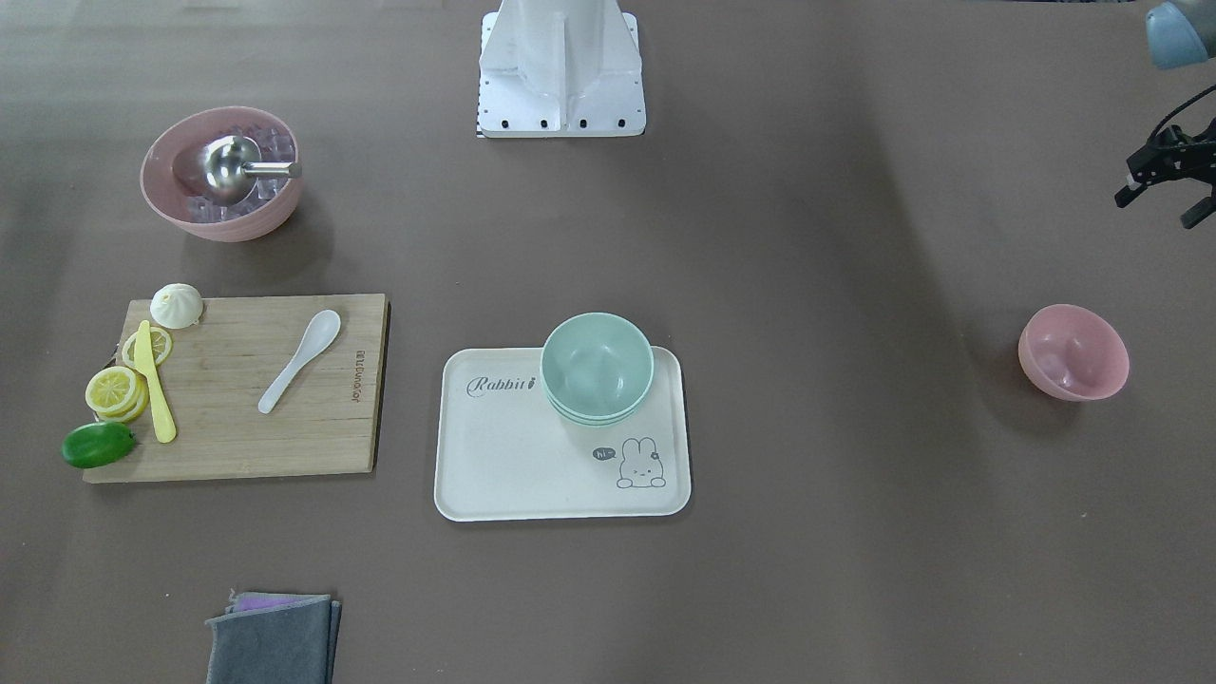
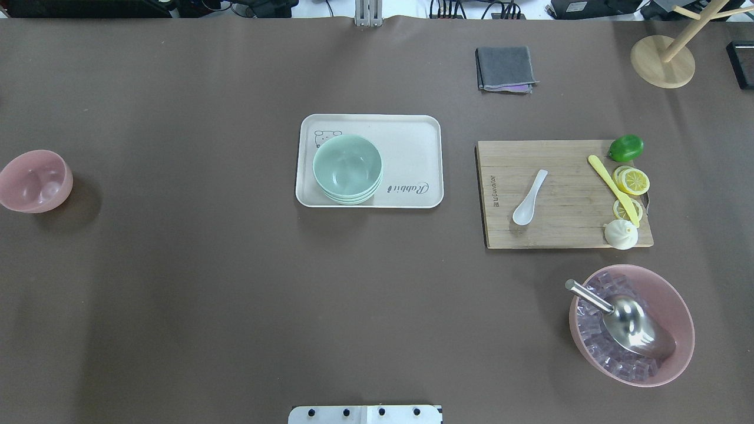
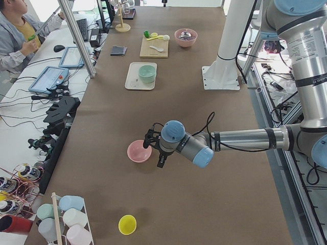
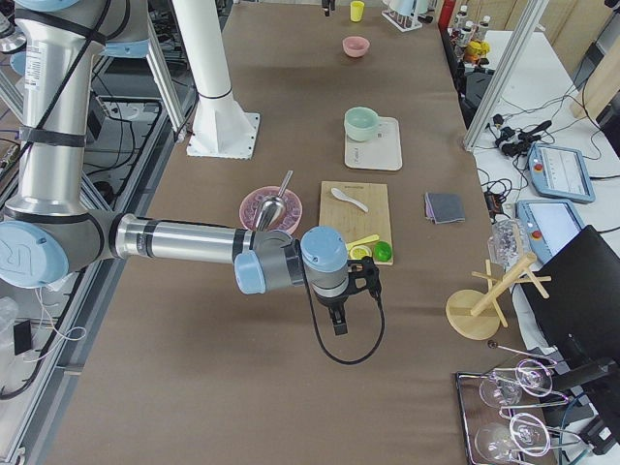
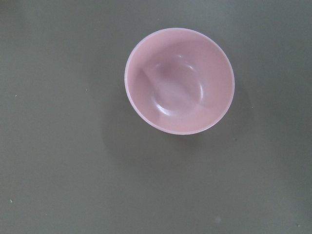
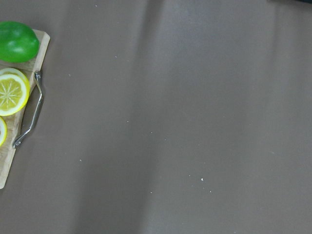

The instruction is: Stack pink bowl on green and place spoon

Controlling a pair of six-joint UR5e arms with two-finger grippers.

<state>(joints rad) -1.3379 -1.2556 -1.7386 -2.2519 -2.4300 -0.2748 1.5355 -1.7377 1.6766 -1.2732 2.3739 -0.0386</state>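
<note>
The small pink bowl stands upright and empty on the brown table, at the robot's far left; the left wrist view looks straight down into it. My left gripper hovers open and empty beside it, not touching. The mint-green bowls sit nested on a white rabbit tray. The white spoon lies on a wooden cutting board. My right gripper hovers beyond the board's lime end; it is open.
A large pink bowl with clear cubes and a metal scoop stands near the board. A lime, lemon slices, a yellow knife and a bun are on the board. A grey cloth and a wooden stand lie farther off.
</note>
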